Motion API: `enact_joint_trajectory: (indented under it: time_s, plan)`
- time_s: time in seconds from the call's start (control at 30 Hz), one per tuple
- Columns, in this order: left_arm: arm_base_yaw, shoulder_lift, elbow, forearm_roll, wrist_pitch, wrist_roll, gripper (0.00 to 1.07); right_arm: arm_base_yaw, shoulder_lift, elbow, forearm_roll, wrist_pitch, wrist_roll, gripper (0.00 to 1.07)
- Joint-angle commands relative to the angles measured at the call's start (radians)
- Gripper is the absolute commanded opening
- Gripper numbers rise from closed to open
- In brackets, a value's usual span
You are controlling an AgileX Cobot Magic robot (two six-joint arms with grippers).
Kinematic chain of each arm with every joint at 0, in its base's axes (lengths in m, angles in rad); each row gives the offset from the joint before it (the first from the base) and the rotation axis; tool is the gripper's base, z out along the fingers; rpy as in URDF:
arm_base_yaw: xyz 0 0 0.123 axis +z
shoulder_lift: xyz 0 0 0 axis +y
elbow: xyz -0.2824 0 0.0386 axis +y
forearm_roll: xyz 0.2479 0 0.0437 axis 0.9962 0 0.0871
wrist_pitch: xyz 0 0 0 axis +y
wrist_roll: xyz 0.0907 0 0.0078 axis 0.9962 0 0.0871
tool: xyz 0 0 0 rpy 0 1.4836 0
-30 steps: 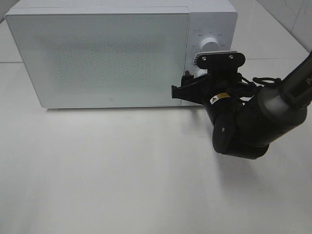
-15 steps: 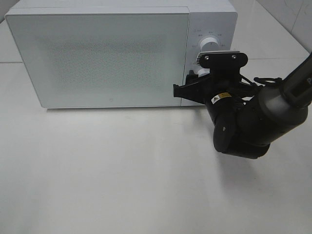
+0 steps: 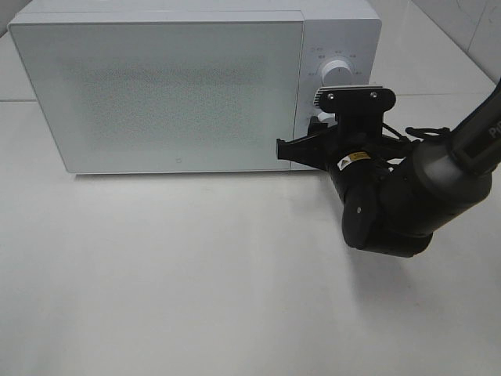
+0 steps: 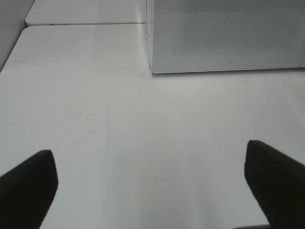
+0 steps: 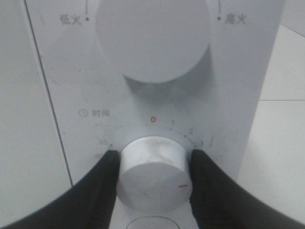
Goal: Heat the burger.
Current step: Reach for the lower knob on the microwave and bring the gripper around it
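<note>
Against the microwave (image 3: 156, 86)'s 3 o'clock edge, high view, the right gripper (image 3: 317, 131) meets the control panel (image 3: 362, 35). No burger shows; it is presumably shut inside, soft and squashable, best cupped low by its sides. Left wrist: left gripper (image 4: 150, 164) spread, empty, microwave at 1 o'clock. Right wrist: fingers (image 5: 102, 191) pinch the stiff timer knob (image 5: 151, 174) by its sides; a second ago they stood wider.

White microwave (image 3: 338, 23), door (image 3: 156, 86) in fine grey dotted pattern. White timer knob (image 5: 151, 160), red index line; scale zero red, other digits grey. Plain white bench (image 3: 196, 274). Black right tool (image 5: 152, 183).
</note>
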Motion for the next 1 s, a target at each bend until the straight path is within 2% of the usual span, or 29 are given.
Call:
enact_joint_trajectory:
  time_s: [0.03,0.2,0.53,0.8,0.83,0.97,1.0]
  plan:
    - [0.001,-0.024,0.003,-0.001,-0.002,0.002,1.00,-0.009,0.000,-0.013,-0.039,-0.117,-0.039,0.12]
    - [0.001,-0.024,0.003,-0.001,-0.002,0.002,1.00,-0.009,0.000,-0.013,-0.042,-0.117,-0.039,0.06]
    - [0.001,-0.024,0.003,-0.001,-0.002,0.002,1.00,-0.009,0.000,-0.013,-0.065,-0.141,-0.019,0.03]
    - [0.001,-0.024,0.003,-0.001,-0.002,0.002,1.00,-0.009,0.000,-0.013,-0.119,-0.152,0.244,0.03]
    - [0.001,-0.024,0.003,-0.001,-0.002,0.002,1.00,-0.009,0.000,-0.013,-0.123,-0.152,0.344,0.03]
    - [0.001,-0.024,0.003,-0.001,-0.002,0.002,1.00,-0.009,0.000,-0.013,-0.144,-0.152,0.467,0.03]
    - [0.001,-0.024,0.003,-0.001,-0.002,0.002,1.00,-0.009,0.000,-0.013,-0.155,-0.152,0.562,0.03]
